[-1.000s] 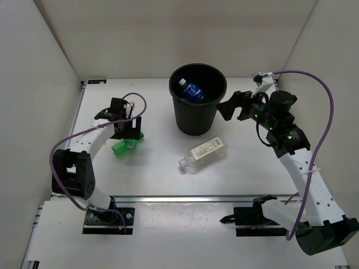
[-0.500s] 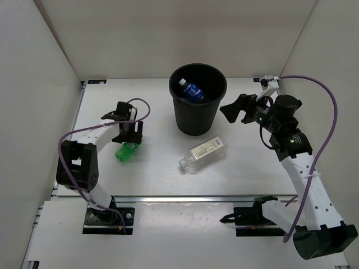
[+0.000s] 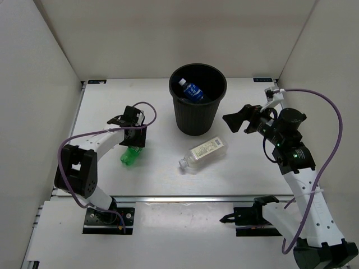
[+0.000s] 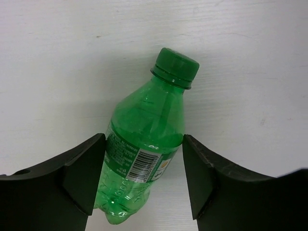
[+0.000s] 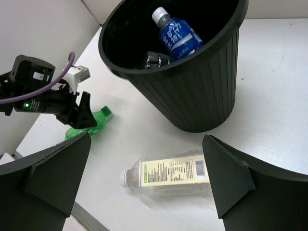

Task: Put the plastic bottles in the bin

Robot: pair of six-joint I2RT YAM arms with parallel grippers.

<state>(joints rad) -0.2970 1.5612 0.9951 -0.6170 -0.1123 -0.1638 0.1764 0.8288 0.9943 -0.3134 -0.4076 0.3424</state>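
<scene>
Top view: L hand [image 3: 133, 147] is down over green bottle [image 3: 129, 157], which lies on counter [image 3: 157, 179] left of bin [image 3: 171, 88], well apart from it. Blue bottle [image 3: 192, 91] is in bin. White bottle [image 3: 203, 152] lies on counter just in front of bin. R hand [image 3: 235, 115] hangs right of bin, spread wide, nothing in it.

L wrist: fingers [image 4: 84, 168] touch both sides of green bottle at label, cap [image 4: 174, 65] pointing away. So it's being grasped, but not lifted yet. Thin plastic prob. squashes, so squeeze only enough to hold; lift straight up before swinging.

R wrist: bin wall stands tall vs. bottles, so L hand must clear the rim, then let go over the middle, not the edge. R hand is near bin, so keep it out of L's path.
</scene>
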